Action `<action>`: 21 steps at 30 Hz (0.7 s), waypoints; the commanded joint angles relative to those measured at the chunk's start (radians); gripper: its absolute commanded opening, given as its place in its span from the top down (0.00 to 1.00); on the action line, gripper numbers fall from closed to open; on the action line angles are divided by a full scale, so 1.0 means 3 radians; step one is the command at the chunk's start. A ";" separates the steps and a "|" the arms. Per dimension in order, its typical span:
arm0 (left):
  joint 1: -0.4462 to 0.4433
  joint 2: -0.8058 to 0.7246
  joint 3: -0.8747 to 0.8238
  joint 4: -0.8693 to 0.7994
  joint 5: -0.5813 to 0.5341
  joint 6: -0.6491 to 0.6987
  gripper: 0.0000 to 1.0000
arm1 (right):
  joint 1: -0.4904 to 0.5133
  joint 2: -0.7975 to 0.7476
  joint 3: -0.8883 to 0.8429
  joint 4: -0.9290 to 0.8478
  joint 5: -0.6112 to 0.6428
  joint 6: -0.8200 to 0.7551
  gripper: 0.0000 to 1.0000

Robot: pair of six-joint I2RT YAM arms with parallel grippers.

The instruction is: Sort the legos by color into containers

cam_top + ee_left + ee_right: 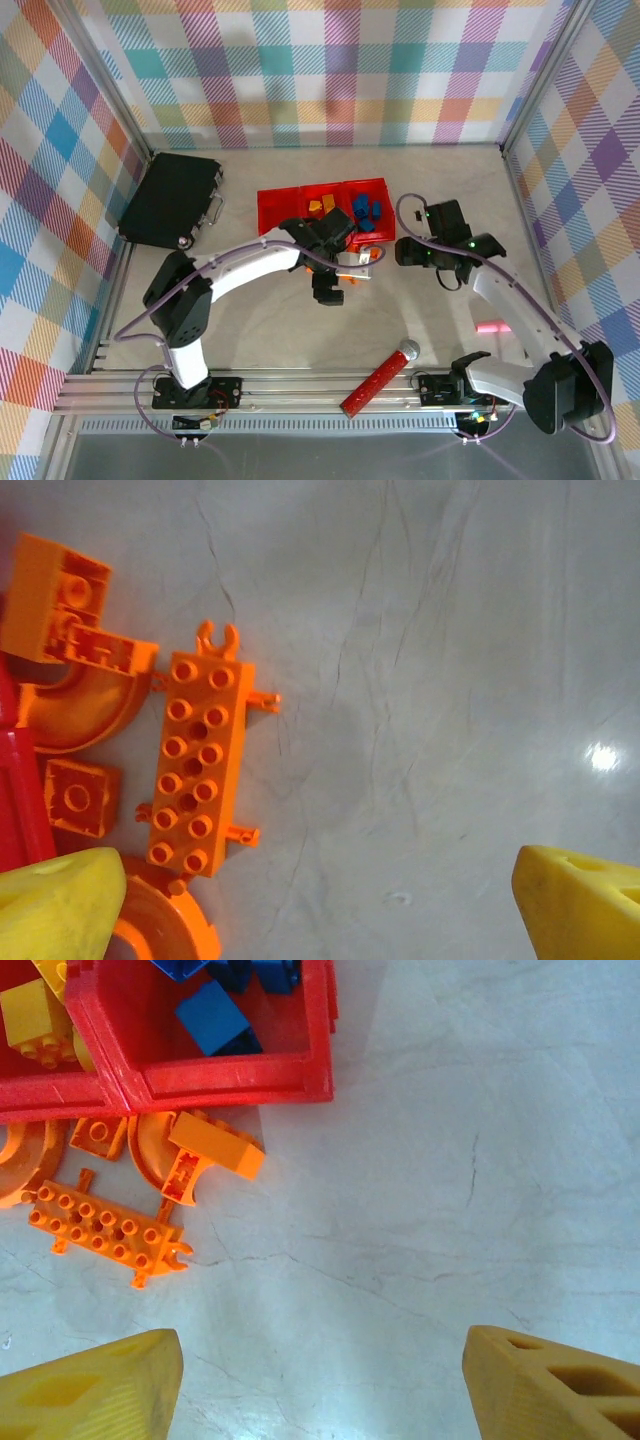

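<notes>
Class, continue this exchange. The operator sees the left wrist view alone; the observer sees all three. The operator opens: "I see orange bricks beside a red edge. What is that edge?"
Observer: It is the near wall of the containers, three joined bins. The orange bricks lie on the table just outside it.
Operator: Is anything in the bins?
Observer: Blue bricks are in the end bin on the right arm's side, and yellow ones are in the bin next to it.
Operator: Where is the other arm?
Observer: The right gripper hangs open over bare table, to the right of the orange bricks.
</notes>
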 commanded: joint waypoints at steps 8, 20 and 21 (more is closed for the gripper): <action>0.0131 0.0360 0.0426 0.0115 0.0134 0.0854 0.04 | -0.0040 -0.0360 -0.0363 0.0094 -0.0175 0.0213 0.25; 0.0185 0.0759 0.0579 0.0030 0.0156 0.0758 0.17 | -0.0048 -0.0600 -0.0590 0.0179 -0.0192 0.0165 0.25; 0.0189 0.0806 0.0604 0.0018 0.0091 0.0756 0.17 | -0.0044 -0.0602 -0.0596 0.0193 -0.0204 0.0171 0.25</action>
